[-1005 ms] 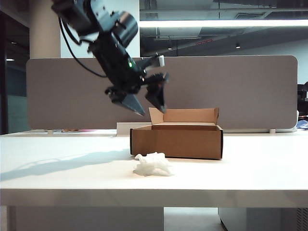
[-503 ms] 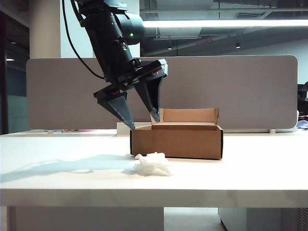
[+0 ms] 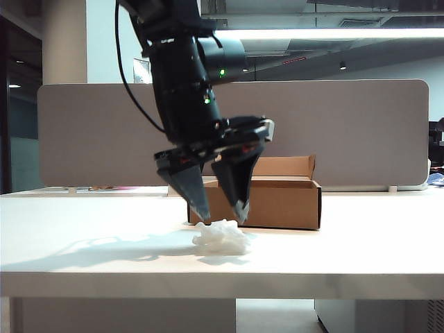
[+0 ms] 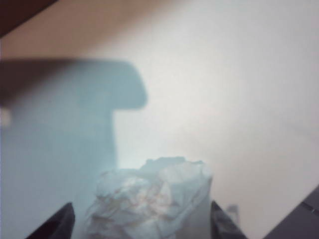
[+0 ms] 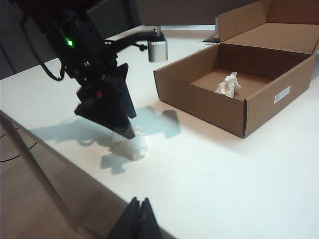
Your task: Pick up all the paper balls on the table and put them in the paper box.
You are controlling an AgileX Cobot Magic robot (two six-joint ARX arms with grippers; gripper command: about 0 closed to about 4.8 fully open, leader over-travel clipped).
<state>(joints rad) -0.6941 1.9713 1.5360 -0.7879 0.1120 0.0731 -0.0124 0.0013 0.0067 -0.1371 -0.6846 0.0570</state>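
The left gripper (image 3: 222,211) points down with its jaws spread wide, one fingertip on either side of the larger paper ball (image 3: 222,238) and just above it, nothing gripped; that loose wad lies on the white surface (image 3: 90,257) just in front of the paper box (image 3: 277,202). The smaller paper ball (image 5: 227,84) already sits inside the box on its floor. The right gripper (image 5: 140,219) hangs well back from all this at the near edge of the surface, its fingers pressed together and empty.
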